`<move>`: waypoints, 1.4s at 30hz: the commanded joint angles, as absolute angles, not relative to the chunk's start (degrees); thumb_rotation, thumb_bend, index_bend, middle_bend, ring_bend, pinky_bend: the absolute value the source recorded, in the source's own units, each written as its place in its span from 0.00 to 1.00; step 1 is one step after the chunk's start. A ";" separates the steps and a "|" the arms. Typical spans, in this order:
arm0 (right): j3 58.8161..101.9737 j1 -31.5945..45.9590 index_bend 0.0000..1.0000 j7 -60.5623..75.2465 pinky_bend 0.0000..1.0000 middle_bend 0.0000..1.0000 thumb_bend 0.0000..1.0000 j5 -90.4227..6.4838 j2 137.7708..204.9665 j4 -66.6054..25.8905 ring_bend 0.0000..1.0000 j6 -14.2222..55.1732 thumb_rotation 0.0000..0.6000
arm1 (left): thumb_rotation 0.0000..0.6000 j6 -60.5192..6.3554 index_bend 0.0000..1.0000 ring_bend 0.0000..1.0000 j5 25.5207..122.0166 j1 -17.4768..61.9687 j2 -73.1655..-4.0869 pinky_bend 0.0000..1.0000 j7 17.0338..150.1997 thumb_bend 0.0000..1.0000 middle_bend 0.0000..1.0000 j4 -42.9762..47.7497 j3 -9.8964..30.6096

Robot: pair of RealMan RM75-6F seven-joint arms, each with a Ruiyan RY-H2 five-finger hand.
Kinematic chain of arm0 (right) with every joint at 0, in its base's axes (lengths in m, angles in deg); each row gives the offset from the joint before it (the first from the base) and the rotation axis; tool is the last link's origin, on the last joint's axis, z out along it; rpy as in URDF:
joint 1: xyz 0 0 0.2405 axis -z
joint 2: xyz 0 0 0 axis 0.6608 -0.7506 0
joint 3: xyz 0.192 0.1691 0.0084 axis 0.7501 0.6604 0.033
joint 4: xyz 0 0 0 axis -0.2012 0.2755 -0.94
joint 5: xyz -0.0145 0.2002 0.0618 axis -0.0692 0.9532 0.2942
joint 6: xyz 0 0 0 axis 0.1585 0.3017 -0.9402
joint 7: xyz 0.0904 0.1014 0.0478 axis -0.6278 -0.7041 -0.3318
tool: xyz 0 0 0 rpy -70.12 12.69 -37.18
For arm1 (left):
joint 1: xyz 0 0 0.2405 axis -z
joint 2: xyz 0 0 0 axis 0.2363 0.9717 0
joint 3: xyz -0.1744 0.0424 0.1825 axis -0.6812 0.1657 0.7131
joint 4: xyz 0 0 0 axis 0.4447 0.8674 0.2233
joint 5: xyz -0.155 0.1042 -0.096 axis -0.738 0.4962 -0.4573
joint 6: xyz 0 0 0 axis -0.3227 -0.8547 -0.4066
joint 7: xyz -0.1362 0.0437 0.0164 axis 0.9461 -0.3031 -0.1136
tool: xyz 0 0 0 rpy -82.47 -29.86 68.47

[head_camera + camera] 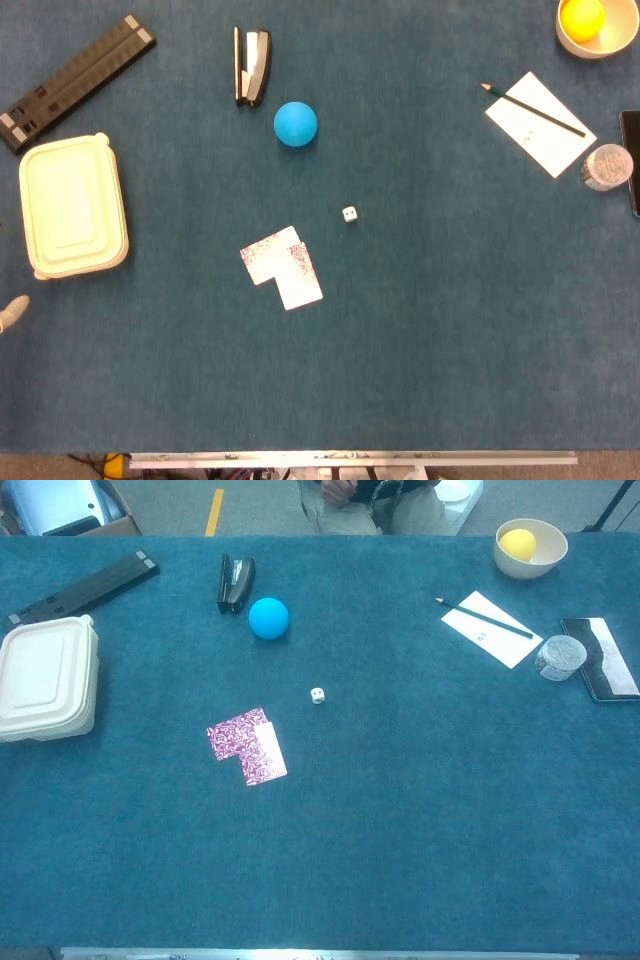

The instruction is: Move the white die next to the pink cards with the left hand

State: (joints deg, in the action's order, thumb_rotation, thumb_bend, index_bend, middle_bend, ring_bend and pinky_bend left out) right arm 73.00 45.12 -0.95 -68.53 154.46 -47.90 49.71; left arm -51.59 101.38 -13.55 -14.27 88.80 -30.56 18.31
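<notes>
Die untouched; left hand barely in view, right hand absent.

At the near left edge of the head view a pale fingertip of the left hand (12, 312) shows, too little to tell whether it is wide or closed; the right hand appears in neither view. On the blue felt-like table (450, 350), the pink cards (282, 267) lie flat and overlapped, thin and patterned. The white die (349, 214), a small hard cube with dark pips, sits beyond and to their right, near but apart. Judgement: reach in low, pinch opposite faces squarely, and set it beside the cards without disturbing them. Farther off: a smooth blue ball (295, 124), a black stapler (251, 66), and a cream lidded container (73, 205) at left.
</notes>
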 commanded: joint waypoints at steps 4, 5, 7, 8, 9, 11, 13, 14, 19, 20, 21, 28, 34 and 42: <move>73.03 44.97 0.25 -0.97 0.06 0.21 0.29 -68.23 154.54 -47.61 0.06 49.32 1.00 | 1.00 -51.46 0.29 0.00 101.22 -13.54 -14.31 0.00 88.45 0.03 0.06 -30.73 18.35; 73.02 44.95 0.25 -1.04 0.06 0.21 0.29 -68.26 154.56 -47.53 0.06 49.29 1.00 | 1.00 -51.46 0.29 0.00 101.26 -13.54 -14.34 0.00 88.38 0.03 0.06 -30.74 18.36; 73.00 44.91 0.25 -1.23 0.06 0.21 0.29 -68.30 154.59 -47.37 0.06 49.22 1.00 | 1.00 -51.52 0.29 0.00 101.47 -13.50 -14.27 0.00 88.20 0.02 0.06 -30.85 18.36; 73.01 44.90 0.25 -1.29 0.06 0.21 0.29 -68.30 154.59 -47.33 0.06 49.22 1.00 | 1.00 -51.58 0.29 0.00 101.56 -13.47 -14.23 0.00 88.11 0.02 0.06 -30.90 18.33; 73.03 44.90 0.25 -1.36 0.06 0.21 0.29 -68.27 154.58 -47.28 0.06 49.24 1.00 | 1.00 -51.61 0.29 0.00 101.65 -13.43 -14.19 0.00 88.04 0.02 0.06 -30.96 18.29; 73.10 44.91 0.25 -1.51 0.06 0.21 0.29 -68.19 154.58 -47.17 0.06 49.28 1.00 | 1.00 -51.44 0.29 0.00 101.81 -13.19 -14.02 0.00 87.89 0.02 0.06 -31.08 18.17; 73.11 44.92 0.25 -1.62 0.06 0.21 0.29 -68.17 154.56 -47.07 0.06 49.29 1.00 | 1.00 -50.97 0.29 0.00 101.95 -12.77 -13.74 0.00 87.65 0.02 0.06 -31.19 18.05; 73.08 44.91 0.25 -1.65 0.06 0.21 0.29 -68.17 154.56 -47.02 0.06 49.24 1.00 | 1.00 -50.72 0.29 0.00 102.04 -12.56 -13.62 0.00 87.58 0.02 0.06 -31.26 18.00; 73.16 44.56 0.25 -1.61 0.06 0.21 0.29 -67.91 154.52 -46.87 0.06 48.57 1.00 | 1.00 -48.00 0.29 0.00 103.36 -10.26 -12.12 0.00 87.94 0.02 0.06 -31.90 17.69; 73.21 44.44 0.25 -1.57 0.06 0.21 0.29 -67.82 154.53 -46.89 0.06 48.39 1.00 | 1.00 -47.20 0.29 0.00 103.68 -9.66 -11.73 0.00 88.57 0.03 0.06 -32.21 17.66; 73.27 44.32 0.25 -1.52 0.06 0.21 0.29 -67.76 154.56 -46.89 0.06 48.22 1.00 | 1.00 -46.27 0.29 0.00 104.03 -8.99 -11.26 0.00 89.55 0.03 0.06 -32.65 17.68; 73.33 43.23 0.25 -0.75 0.06 0.21 0.29 -67.28 155.17 -46.80 0.06 46.31 1.00 | 1.00 -39.07 0.29 0.00 107.31 -2.78 -9.14 0.00 91.61 0.02 0.06 -34.88 16.97; 73.66 42.70 0.25 -0.56 0.06 0.21 0.29 -66.52 155.53 -46.51 0.06 45.51 1.00 | 0.85 -31.82 0.29 0.00 106.99 3.34 -11.05 0.00 88.24 0.02 0.06 -35.99 15.24; 73.77 41.86 0.25 -0.50 0.06 0.21 0.29 -66.80 155.86 -46.54 0.06 44.68 1.00 | 0.22 -22.75 0.28 0.00 103.42 10.57 -14.84 0.00 86.71 0.02 0.04 -36.82 13.39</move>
State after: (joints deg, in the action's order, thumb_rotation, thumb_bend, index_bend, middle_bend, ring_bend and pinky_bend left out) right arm 73.75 41.88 -0.50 -66.78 155.84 -46.53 44.69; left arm -24.70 104.53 8.76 -13.65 87.32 -36.55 14.06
